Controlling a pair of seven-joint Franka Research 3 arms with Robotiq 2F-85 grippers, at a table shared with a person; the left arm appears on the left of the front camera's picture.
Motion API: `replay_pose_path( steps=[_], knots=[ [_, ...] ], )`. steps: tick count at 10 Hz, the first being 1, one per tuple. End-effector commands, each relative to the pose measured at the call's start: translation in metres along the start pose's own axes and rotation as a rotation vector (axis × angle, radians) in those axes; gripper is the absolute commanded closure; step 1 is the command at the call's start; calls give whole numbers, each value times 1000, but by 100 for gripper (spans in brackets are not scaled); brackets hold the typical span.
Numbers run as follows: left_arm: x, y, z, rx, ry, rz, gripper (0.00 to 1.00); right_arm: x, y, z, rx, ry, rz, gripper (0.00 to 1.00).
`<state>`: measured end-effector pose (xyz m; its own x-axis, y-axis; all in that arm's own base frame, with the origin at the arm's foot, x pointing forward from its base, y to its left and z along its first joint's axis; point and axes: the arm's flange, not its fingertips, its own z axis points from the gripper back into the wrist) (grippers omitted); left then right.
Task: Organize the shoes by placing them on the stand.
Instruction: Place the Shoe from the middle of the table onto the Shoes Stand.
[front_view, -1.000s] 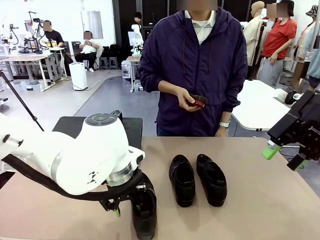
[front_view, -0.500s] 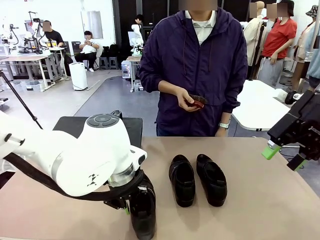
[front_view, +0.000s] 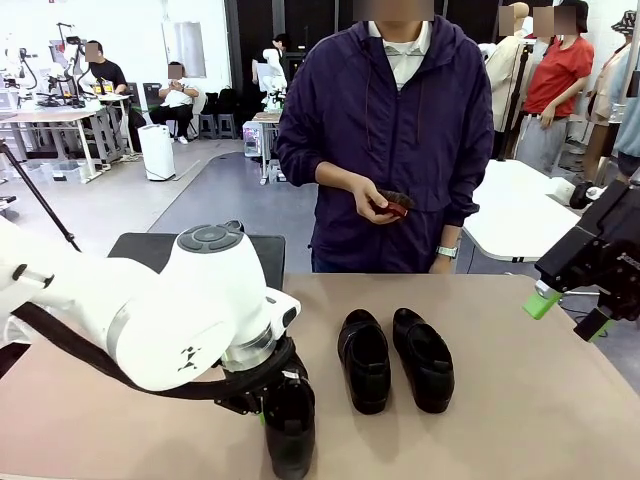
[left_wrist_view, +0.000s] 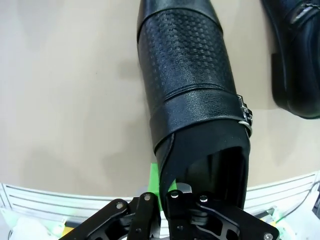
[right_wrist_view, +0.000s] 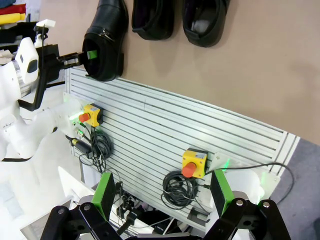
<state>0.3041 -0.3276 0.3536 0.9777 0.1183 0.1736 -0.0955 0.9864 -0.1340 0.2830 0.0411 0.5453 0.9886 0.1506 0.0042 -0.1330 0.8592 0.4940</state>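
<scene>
My big white left arm (front_view: 150, 320) bends down low, wrist pointing down. Its black left claw with green pads (left_wrist_view: 167, 186) squeezes tight on the left rim of a shiny black leather shoe (left_wrist_view: 190, 90). My black right claw (front_view: 566, 312) hangs in the air at my right side, fingers wide apart.

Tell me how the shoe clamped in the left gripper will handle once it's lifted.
The shoe looks stiff, so it should keep its shape. The left gripper pinches only the rim of its opening near the heel, so the long toe end will probably sag or swing. Its glossy leather may slip in that narrow grip.
</scene>
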Motion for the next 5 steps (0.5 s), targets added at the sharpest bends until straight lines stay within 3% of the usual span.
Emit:
replay_pose_path(
  steps=[1, 3, 5],
  knots=[
    [-1, -1, 50, -6, -32, -10, 100, 1, 2, 6, 3, 5, -6, 0],
    [-23, 11, 115, -60, -128, -86, 100, 1, 2, 6, 3, 5, -6, 0],
    [-35, 21, 136, -46, -175, -102, 100, 1, 2, 6, 3, 5, -6, 0]
  ],
)
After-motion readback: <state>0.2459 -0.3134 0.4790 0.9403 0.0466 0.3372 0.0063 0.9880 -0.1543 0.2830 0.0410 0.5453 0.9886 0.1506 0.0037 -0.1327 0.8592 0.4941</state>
